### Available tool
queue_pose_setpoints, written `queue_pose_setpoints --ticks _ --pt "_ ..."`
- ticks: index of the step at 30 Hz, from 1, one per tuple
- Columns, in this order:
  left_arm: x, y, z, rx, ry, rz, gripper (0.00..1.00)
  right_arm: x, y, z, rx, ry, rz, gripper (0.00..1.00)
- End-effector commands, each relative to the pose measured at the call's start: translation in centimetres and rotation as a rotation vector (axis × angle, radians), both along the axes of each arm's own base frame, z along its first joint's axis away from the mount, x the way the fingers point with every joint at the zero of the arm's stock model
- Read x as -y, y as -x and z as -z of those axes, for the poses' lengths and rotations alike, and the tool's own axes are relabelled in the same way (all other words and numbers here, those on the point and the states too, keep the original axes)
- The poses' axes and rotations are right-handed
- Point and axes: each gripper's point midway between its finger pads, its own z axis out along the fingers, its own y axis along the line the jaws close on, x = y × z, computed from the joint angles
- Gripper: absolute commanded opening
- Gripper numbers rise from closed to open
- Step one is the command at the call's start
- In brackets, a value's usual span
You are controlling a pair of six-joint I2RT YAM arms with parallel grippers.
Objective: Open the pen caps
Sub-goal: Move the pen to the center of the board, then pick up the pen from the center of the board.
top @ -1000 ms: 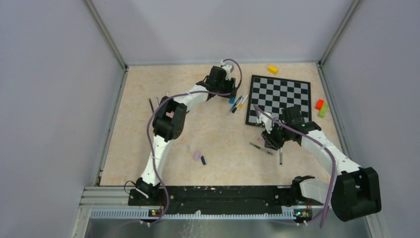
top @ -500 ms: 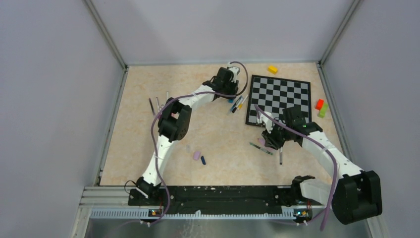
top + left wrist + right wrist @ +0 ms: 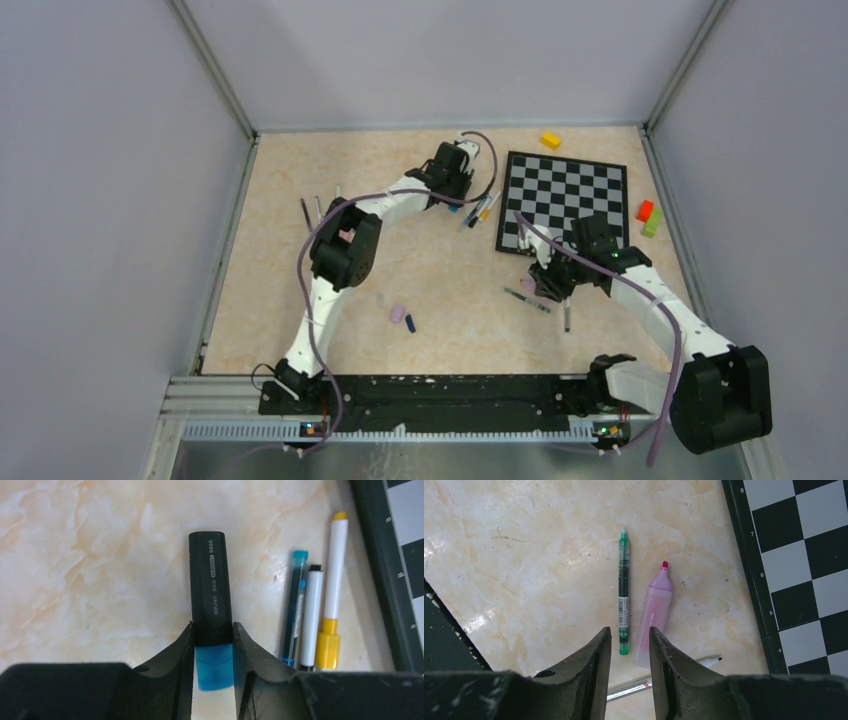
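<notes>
Blue cap (image 3: 215,667) on black highlighter (image 3: 211,590)

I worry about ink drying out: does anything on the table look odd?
Yes: the pink highlighter lies uncapped beside the chessboard, its tip bare. A lilac cap and a navy cap lie loose mid-table.

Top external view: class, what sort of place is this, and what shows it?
Probably a robotics test cell: plain grey walls enclose a marble-patterned table, the left arm and right arm are bolted at its near edge, and props like a chessboard and pens lie scattered.
</notes>
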Motion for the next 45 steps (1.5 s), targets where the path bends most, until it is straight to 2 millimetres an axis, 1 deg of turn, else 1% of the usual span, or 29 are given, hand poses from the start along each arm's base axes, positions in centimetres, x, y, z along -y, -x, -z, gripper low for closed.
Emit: queue_pose_setpoints --ticks 1,3,6,8,9,10,14,16,18,20,23,27,30,32,37,40,45 --pt "-4.0 2.0 0.2 -0.025 -0.133 -0.049 0.24 0.0 -1.0 -1.6 0.055 -0.016 0.006 0.33" --pt "-4.9 3.4 0.3 -0.046 -0.146 -0.048 0.24 0.0 -1.0 -1.5 0.052 -0.018 0.006 0.33" --pt "-6.3 6.1 0.4 -0.096 -0.156 -0.043 0.23 0.0 -1.0 -1.5 0.052 -0.018 0.006 0.33" --pt "-7.4 8.3 0.7 -0.136 -0.153 -0.051 0.24 0.0 -0.9 -1.5 0.048 -0.020 0.005 0.33" --pt "-8.2 10.1 1.5 -0.170 -0.159 -0.055 0.24 0.0 -0.9 -1.5 0.049 -0.021 0.004 0.33" --pt "-8.7 11.2 1.1 -0.176 -0.145 -0.058 0.24 0.0 -0.9 -1.5 0.049 -0.022 0.003 0.33" --pt "-10.4 15.3 1.1 -0.225 -0.112 -0.068 0.25 -0.1 -0.9 -1.4 0.043 -0.025 0.000 0.33" --pt "-11.1 17.0 1.1 -0.247 -0.094 -0.074 0.27 -0.1 -0.9 -1.4 0.040 -0.025 -0.001 0.33" --pt "-11.2 18.4 1.2 -0.272 -0.068 -0.064 0.33 -0.1 -0.9 -1.3 0.039 -0.025 -0.001 0.33" --pt "-11.5 19.1 1.3 -0.284 -0.064 -0.065 0.38 -0.1 -0.9 -1.3 0.037 -0.024 -0.001 0.33" --pt "-11.9 19.8 1.7 -0.297 -0.071 -0.070 0.44 -0.1 -0.9 -1.1 0.032 -0.020 0.000 0.33" --pt "-12.2 20.1 1.8 -0.304 -0.080 -0.077 0.49 0.0 -0.9 -0.9 0.027 -0.016 0.002 0.33" --pt "-12.7 20.5 1.8 -0.314 -0.095 -0.095 0.49 0.0 -0.9 -0.8 0.024 -0.014 0.003 0.33" --pt "-13.5 20.5 1.9 -0.314 -0.125 -0.138 0.49 0.1 -0.9 -0.8 0.026 -0.012 0.005 0.33" --pt "-14.5 21.7 2.3 -0.324 -0.180 -0.181 0.48 0.1 -0.9 -0.8 0.026 -0.011 0.005 0.33" --pt "-14.5 22.2 2.6 -0.323 -0.196 -0.180 0.48 0.1 -0.9 -0.8 0.024 -0.012 0.004 0.33" --pt "-14.1 21.9 3.3 -0.322 -0.220 -0.162 0.41 0.1 -0.9 -0.8 0.023 -0.011 0.005 0.34"
